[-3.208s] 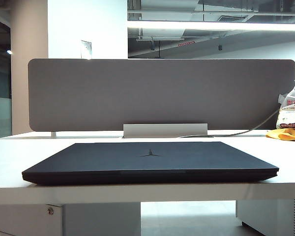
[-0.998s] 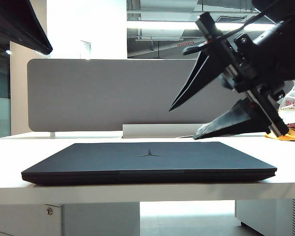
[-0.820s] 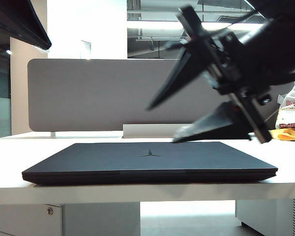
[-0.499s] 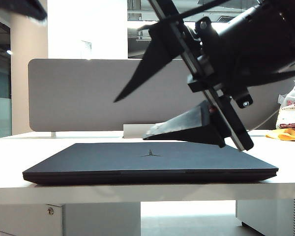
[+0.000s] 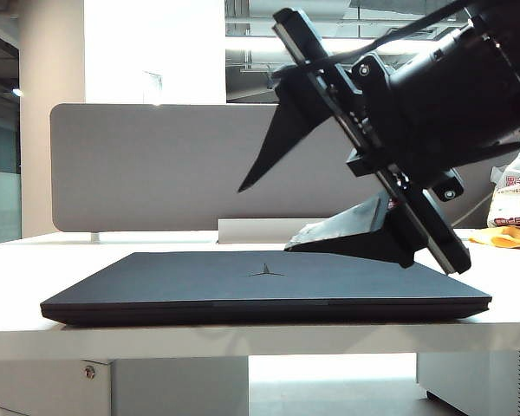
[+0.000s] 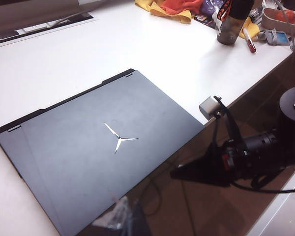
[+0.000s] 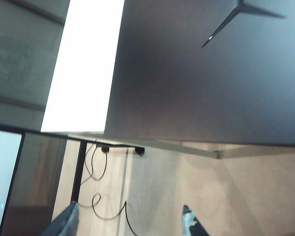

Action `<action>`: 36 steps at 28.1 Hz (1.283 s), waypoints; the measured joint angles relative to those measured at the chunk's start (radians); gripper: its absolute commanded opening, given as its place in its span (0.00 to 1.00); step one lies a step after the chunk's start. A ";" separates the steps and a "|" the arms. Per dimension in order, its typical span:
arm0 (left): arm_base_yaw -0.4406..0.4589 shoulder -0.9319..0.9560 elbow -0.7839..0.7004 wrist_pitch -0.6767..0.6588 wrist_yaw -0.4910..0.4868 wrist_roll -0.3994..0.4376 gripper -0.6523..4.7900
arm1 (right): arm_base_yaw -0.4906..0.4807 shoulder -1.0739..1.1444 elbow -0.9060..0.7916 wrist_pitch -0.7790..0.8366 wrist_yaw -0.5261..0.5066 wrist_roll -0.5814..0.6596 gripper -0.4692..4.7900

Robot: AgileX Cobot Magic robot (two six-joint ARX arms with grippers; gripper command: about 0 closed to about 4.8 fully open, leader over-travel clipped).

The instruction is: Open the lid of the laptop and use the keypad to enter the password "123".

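Observation:
The matte black laptop (image 5: 260,286) lies closed on the white table (image 5: 17,260). Its lid (image 6: 103,147) is flat, with the three-pointed emblem (image 6: 119,139) facing up. The keypad is hidden under the lid. My right gripper (image 5: 264,219) hangs open in front of the laptop's front edge, higher than the lid, with nothing between its fingers; in the right wrist view the right gripper (image 7: 129,223) has its tips wide apart over the floor in front of the table. My left gripper (image 6: 125,219) is high over the laptop's front edge, its blurred tips side by side, shut on nothing.
A grey divider (image 5: 139,165) stands behind the laptop. Orange and yellow cloth (image 6: 169,7), a dark bottle (image 6: 228,24) and small items crowd the table's right end. A small grey camera (image 6: 210,106) sits on my right arm. Cables (image 7: 101,199) lie on the floor.
My right gripper swung in from the right, rolled, and came lower in front of the laptop, opening. The left arm's dark shape left the exterior view's top left. The laptop stayed closed.

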 measured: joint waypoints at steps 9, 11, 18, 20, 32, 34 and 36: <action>0.000 0.017 0.000 -0.044 0.004 0.003 0.11 | -0.001 0.123 0.000 0.053 0.016 0.090 0.59; 0.000 0.027 0.000 -0.044 0.005 0.010 0.11 | -0.005 0.150 0.000 0.088 0.014 0.119 0.59; 0.000 0.028 -0.001 -0.051 0.023 0.011 0.11 | -0.045 0.249 0.000 0.193 0.002 0.200 0.59; 0.000 0.026 0.000 -0.053 0.023 0.014 0.11 | -0.066 0.274 0.001 0.220 -0.005 0.219 0.59; 0.000 0.029 0.000 -0.053 0.023 0.029 0.11 | -0.119 0.350 0.002 0.313 -0.020 0.281 0.53; 0.000 0.029 0.000 -0.053 0.023 0.029 0.11 | -0.120 0.381 0.002 0.350 -0.024 0.309 0.53; 0.000 0.029 0.000 -0.054 0.023 0.030 0.11 | -0.120 0.410 0.002 0.399 -0.031 0.323 0.51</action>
